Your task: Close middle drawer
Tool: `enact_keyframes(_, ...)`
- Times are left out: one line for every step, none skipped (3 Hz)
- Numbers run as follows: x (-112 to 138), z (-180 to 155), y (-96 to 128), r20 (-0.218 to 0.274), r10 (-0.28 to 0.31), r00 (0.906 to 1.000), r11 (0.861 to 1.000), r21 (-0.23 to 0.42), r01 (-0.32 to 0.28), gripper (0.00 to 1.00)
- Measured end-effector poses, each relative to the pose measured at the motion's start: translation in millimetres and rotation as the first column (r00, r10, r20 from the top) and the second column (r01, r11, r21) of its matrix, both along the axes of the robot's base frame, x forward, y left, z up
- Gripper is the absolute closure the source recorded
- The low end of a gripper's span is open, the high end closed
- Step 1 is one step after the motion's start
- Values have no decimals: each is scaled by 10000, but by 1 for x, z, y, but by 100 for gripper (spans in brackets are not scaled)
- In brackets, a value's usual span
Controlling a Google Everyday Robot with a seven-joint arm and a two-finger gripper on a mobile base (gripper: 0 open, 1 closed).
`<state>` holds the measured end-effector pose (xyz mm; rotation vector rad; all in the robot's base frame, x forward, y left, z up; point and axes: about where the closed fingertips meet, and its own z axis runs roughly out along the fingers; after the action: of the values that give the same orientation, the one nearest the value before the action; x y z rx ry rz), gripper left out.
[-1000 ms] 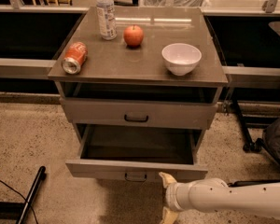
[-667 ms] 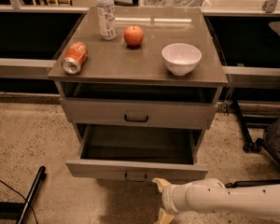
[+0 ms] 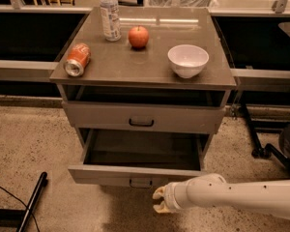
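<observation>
The middle drawer (image 3: 106,175) is pulled out of the grey cabinet, and its plain grey inside (image 3: 145,149) shows. Its low front has a small dark handle (image 3: 140,182) at the centre. My gripper (image 3: 158,200) is on the end of the white arm (image 3: 232,195), which comes in from the right. It is low, just below and to the right of that handle, close in front of the drawer front. Its two fingers point left, stand apart and hold nothing.
Above the open drawer is a closed drawer front with a handle (image 3: 141,122). On the cabinet top (image 3: 150,69) are a water bottle (image 3: 109,13), an apple (image 3: 138,36), a white bowl (image 3: 188,60) and a tipped soda can (image 3: 77,60). A black bar (image 3: 31,202) lies on the floor at the left, and a chair base (image 3: 266,151) is at the right.
My gripper has moved left along the front of the open drawer, towards its handle. The drawer has not moved.
</observation>
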<state>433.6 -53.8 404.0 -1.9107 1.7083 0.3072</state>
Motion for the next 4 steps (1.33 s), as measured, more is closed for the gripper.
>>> enact_keyframes(29, -8, -14, 3, -520, 9986, 9986, -128, 520, 85)
enact_keyframes(55, -13, -28, 177, -1114, 9936, 9933, -295, 1119, 100)
enact_keyframes(75, -17, -39, 311, -1571, 9871, 9866, -404, 1583, 94)
enact_keyframes(90, -21, -43, 458, -1853, 9816, 9819, -320, 1868, 96)
